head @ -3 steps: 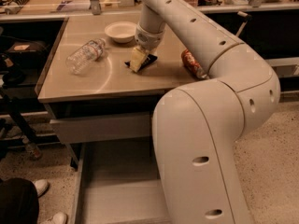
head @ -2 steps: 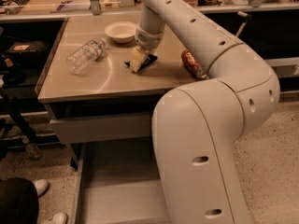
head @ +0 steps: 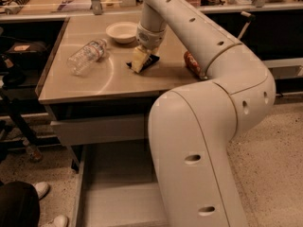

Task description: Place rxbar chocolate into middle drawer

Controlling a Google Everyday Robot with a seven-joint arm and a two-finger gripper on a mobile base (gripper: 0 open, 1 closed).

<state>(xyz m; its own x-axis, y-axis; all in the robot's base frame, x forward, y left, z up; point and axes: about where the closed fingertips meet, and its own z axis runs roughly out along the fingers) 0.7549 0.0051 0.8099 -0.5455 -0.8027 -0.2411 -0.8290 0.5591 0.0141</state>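
1. Right now the gripper is down on the counter, roughly midway between the near and far edges and a little toward the right edge, directly over the rxbar chocolate.
2. The bar lies flat there, its black wrapper showing on either side of the gripper. Whether the gripper is spread around it or already pinching it cannot be told from this angle.
3. A clear water bottle lies on its side toward the left edge. A pale bowl sits near the far edge, and an orange-red soda can lies by the right edge, partly hidden behind the arm.
4. The middle drawer is pulled open below the near edge, under a closed drawer front, with its flat grey bottom bare where it shows.
5. Judging by its look, the bar should be light and fairly stiff, with a slick wrapper and no fragility.
6. Being thin and flat on the counter, it leaves little height to grip, so a hold across its narrow width near the middle of its length seems best.
7. A firm squeeze should not hurt it. A weak one could let the wrapper slide out on the way over the near edge to the drawer.
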